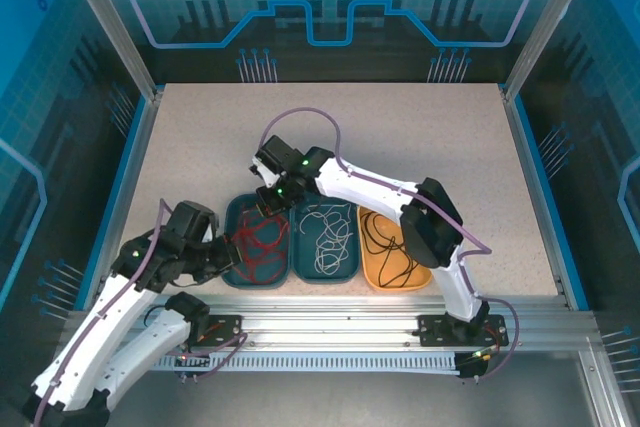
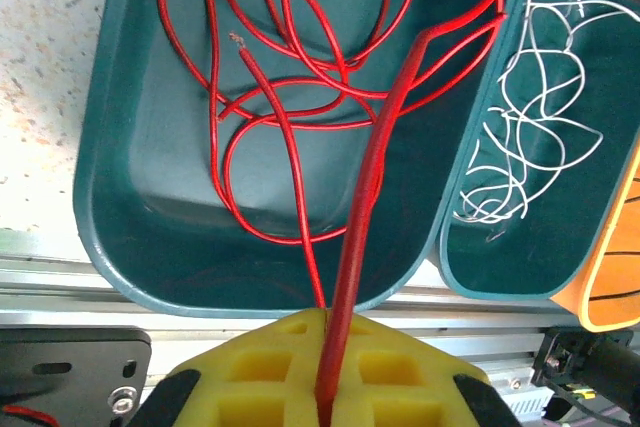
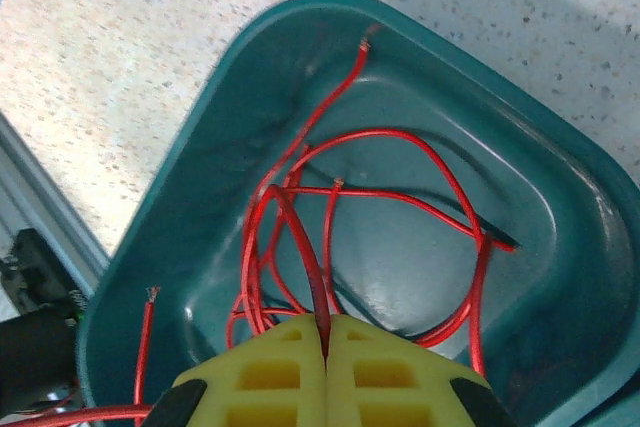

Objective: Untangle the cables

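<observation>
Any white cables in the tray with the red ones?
No, the left tray holds red cables alone; the white cables lie in the neighbouring tray.

Speckled table (image 1: 420, 137), blue panelled walls (image 1: 330, 7)

The left tray (image 1: 233, 209), middle tray (image 1: 325, 276) and right tray (image 1: 384, 284) stand side by side on the table (image 1: 420, 137). Some cables (image 1: 328, 235) lie in each.

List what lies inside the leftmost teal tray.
Loose red cables loop across the tray floor. The left end effector and right end effector each pinch one strand; their yellow pads cover the gripped stretch.
</observation>
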Robot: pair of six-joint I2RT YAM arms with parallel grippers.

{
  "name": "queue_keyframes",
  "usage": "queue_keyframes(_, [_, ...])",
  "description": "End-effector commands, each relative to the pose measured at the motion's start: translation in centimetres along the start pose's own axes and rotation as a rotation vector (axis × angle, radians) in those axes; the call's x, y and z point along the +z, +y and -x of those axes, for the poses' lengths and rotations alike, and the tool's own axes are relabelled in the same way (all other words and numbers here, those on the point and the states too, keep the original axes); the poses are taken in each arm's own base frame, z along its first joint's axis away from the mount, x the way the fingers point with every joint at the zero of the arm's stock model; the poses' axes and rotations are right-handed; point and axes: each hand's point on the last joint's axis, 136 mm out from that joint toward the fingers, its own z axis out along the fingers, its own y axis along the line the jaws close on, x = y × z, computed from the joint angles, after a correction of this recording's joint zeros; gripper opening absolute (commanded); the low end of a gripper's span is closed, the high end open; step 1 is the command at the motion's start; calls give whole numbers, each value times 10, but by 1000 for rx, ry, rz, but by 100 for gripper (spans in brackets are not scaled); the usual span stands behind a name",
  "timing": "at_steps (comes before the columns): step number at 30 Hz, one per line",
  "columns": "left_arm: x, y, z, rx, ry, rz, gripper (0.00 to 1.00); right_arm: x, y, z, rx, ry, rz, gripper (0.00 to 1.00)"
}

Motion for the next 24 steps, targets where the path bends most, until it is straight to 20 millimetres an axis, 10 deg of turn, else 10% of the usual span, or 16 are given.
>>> queue_keyframes(1, [12, -4, -4, -25, 39, -23, 6, 13, -10, -7, -12, 39, -53, 0])
queue_keyframes(16, [47, -8, -3, -50, 89, -36, 29, 48, -12, -13, -18, 111, -47, 2])
queue_keyframes(24, [32, -11, 4, -23, 47, -23, 50, 52, -16, -15, -62, 124, -118, 5])
